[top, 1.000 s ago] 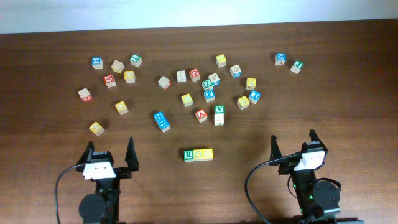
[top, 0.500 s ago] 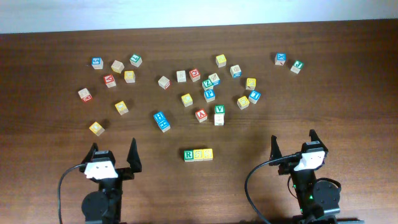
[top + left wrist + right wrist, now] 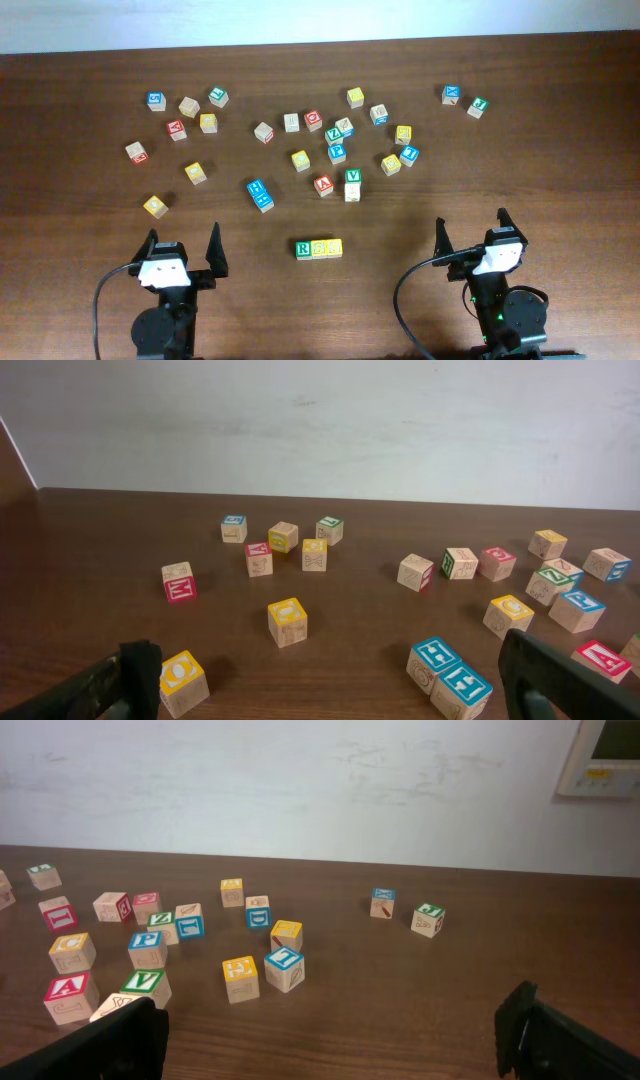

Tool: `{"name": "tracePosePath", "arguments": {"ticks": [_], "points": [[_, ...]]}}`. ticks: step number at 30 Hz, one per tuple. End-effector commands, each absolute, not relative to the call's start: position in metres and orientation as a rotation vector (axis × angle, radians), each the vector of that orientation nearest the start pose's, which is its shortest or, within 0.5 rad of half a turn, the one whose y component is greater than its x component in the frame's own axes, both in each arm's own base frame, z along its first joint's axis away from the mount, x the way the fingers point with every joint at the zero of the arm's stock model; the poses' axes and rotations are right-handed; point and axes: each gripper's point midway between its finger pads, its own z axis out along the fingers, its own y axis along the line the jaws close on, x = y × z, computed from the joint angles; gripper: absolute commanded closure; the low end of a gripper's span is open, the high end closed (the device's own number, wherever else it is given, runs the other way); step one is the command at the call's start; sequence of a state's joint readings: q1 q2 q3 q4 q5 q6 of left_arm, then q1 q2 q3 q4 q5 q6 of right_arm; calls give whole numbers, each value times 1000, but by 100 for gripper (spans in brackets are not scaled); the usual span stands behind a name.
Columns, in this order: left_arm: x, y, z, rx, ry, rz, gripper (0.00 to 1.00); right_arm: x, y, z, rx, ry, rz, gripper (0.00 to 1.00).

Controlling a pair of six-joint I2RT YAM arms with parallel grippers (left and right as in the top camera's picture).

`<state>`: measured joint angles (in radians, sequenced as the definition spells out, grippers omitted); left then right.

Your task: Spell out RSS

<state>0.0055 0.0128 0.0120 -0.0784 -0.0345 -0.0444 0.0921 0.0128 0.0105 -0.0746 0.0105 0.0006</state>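
Observation:
Three letter blocks stand touching in a row [image 3: 319, 248] at the front middle of the table: a green R block [image 3: 304, 248] on the left, then a green-yellow block [image 3: 320, 248] and a yellow block [image 3: 334, 247] whose letters I cannot read. My left gripper [image 3: 181, 250] is open and empty at the front left, apart from the row. My right gripper [image 3: 471, 231] is open and empty at the front right. The row is out of both wrist views.
Several loose letter blocks lie scattered across the far half of the table. Two touching blue blocks [image 3: 260, 194] lie left of centre and show in the left wrist view [image 3: 449, 676]. A yellow block [image 3: 155, 206] sits near my left gripper. A green V block [image 3: 352, 177] sits right behind another block.
My left gripper has moved slightly. The blocks and the right arm have not moved.

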Motion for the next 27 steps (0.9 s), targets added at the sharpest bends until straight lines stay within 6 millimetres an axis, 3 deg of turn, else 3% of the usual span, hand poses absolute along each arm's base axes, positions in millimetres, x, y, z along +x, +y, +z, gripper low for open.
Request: {"name": "tracePosePath", "arguments": {"ticks": [1,27], "points": [[246,7,156,-49,1649,18,1,245,16,155,-41,1651,48,2],[246,7,156,-77,1649,-6,1,245,16,155,-41,1651,48,2]]}}
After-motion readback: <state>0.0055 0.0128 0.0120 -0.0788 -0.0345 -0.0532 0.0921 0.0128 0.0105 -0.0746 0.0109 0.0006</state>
